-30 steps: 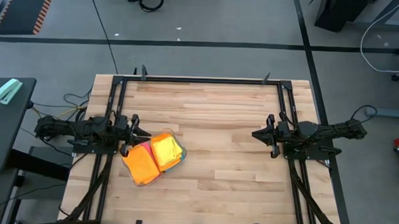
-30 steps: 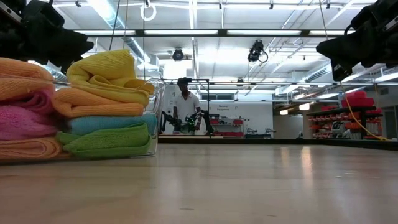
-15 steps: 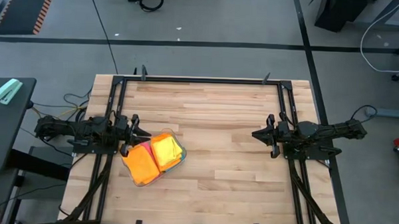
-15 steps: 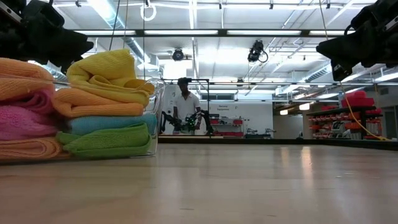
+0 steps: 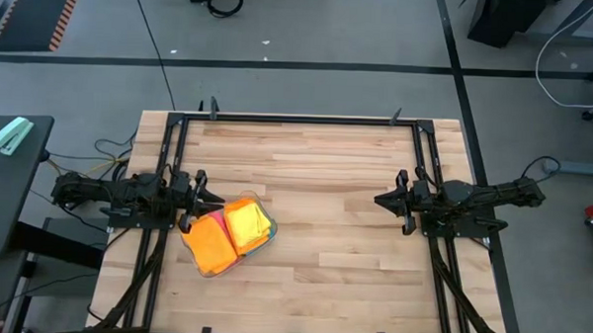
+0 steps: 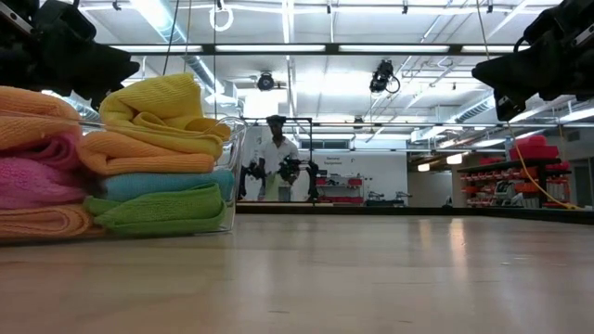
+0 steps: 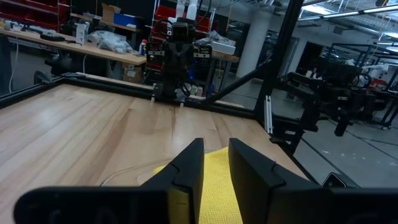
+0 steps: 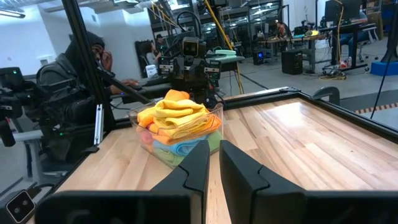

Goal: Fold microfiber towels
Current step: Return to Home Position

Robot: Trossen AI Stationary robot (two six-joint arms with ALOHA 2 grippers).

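Observation:
Several folded microfiber towels [image 5: 230, 233] are stacked in a clear plastic tray [image 6: 232, 167] on the left half of the wooden table. In the stack are orange, yellow, pink, blue and green towels [image 6: 139, 158], with a yellow one [image 8: 180, 106] rumpled on top. My left gripper [image 5: 212, 197] hovers level just at the tray's far-left corner, slightly open and empty; the yellow towel [image 7: 217, 180] shows below its fingers [image 7: 216, 146]. My right gripper [image 5: 379, 200] hovers level on the right side of the table, pointing at the stack, its fingers [image 8: 214, 146] almost together with nothing between them.
Bare wood [image 5: 325, 207] spans the middle of the table between the two arms. A black frame rail [image 5: 298, 119] runs around the table's edges. A person [image 6: 277, 158] stands far behind the table; another person [image 8: 81, 68] sits beyond the table's left side.

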